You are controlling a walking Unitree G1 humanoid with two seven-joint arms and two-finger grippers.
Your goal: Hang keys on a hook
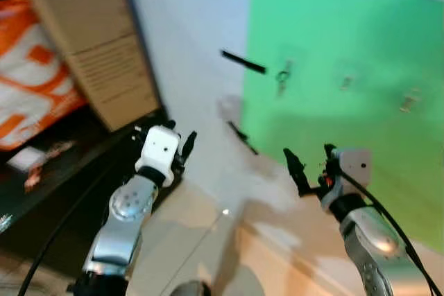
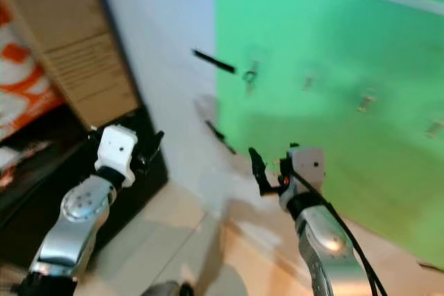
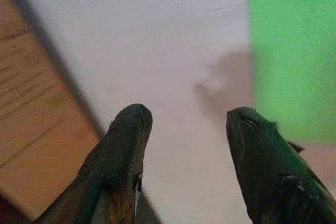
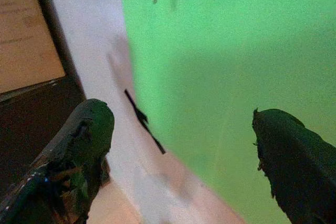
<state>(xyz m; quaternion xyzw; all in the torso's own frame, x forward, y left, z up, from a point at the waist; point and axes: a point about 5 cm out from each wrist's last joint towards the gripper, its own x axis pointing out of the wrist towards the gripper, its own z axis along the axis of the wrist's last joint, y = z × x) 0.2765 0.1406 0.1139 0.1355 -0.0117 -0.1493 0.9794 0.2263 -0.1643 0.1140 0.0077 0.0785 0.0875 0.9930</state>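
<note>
Fingers of our right gripper (image 1: 309, 159) spread wide, empty (left gripper (image 3: 184, 145) likewise); the keys (image 1: 282, 77) hang farther off, slightly left, already on the green wall (image 1: 361, 25).

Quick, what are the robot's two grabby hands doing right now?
Left gripper: open, holding nothing.
Right gripper: open, holding nothing.
</note>
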